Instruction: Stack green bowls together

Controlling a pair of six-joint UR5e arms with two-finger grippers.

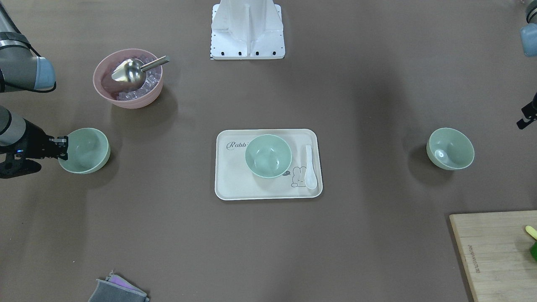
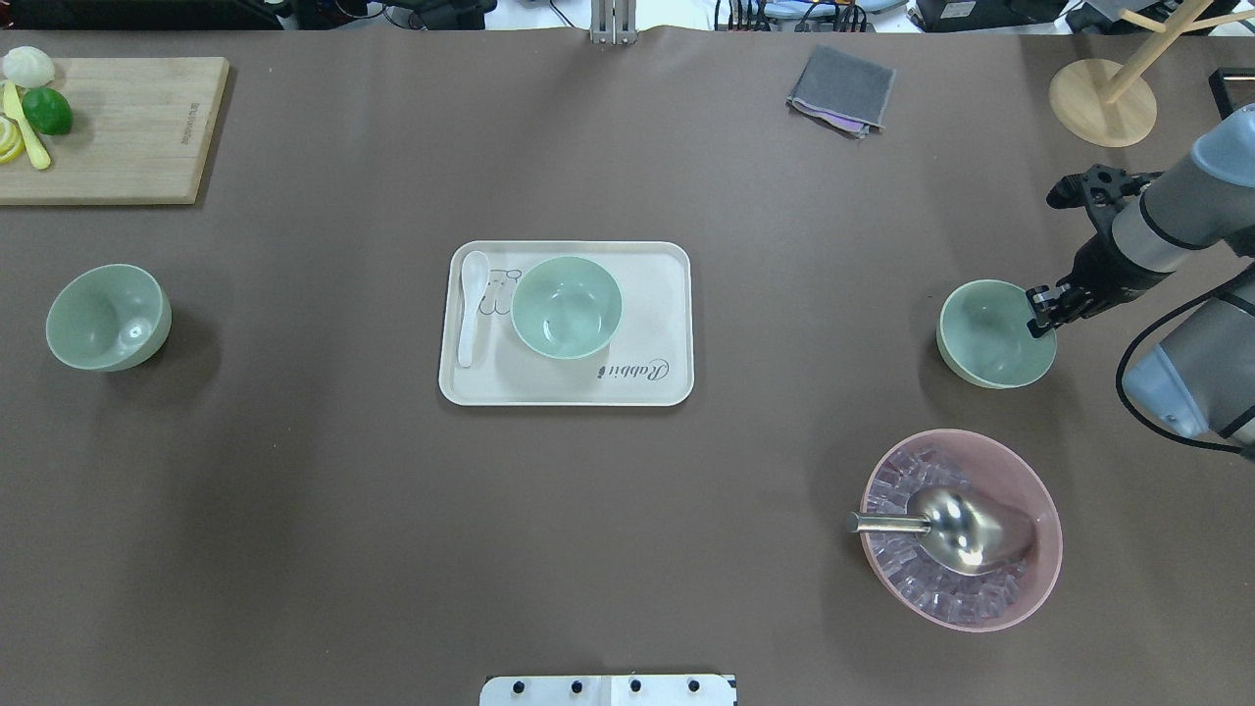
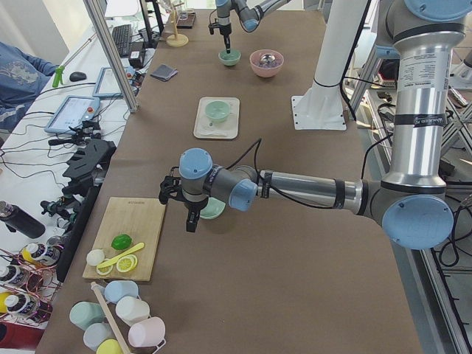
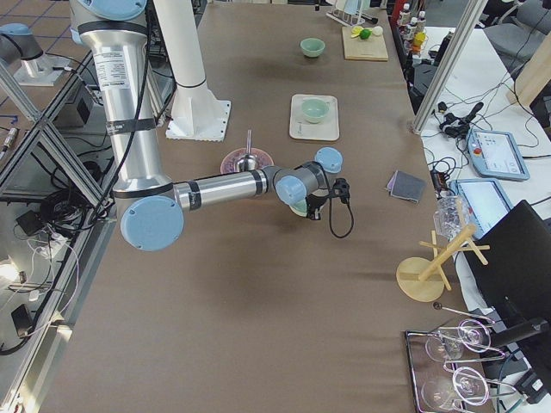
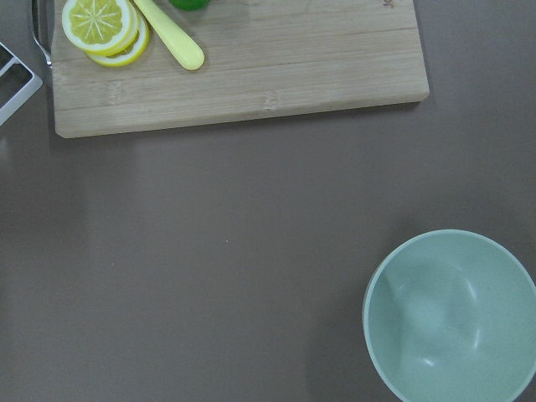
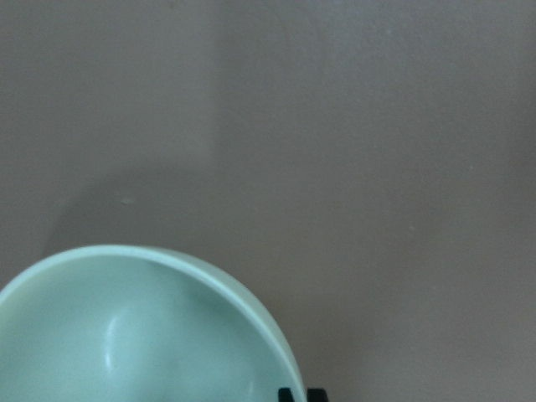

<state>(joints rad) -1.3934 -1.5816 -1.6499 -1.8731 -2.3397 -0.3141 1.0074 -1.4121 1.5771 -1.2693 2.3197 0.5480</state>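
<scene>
right claw [image 2: 1041,312] sits at the rim of the right bowl [image 2: 990,338], on the edge nearest its arm. tips show at the rim in the wrist view; they pinch it, nearly shut. this bowl is upright on the counter [image 2: 294,490].

next toward the robot's left: middle bowl [image 2: 567,306], upright on the tray [image 2: 667,382], well apart. judgement: likely stack base; the carry runs straight left, right arm nearer.

farthest: left bowl [image 2: 103,319], left claw [image 3: 191,221] near it, wide open.

all three pale mint, matte, deep, empty; round, so no long axis to align.
</scene>
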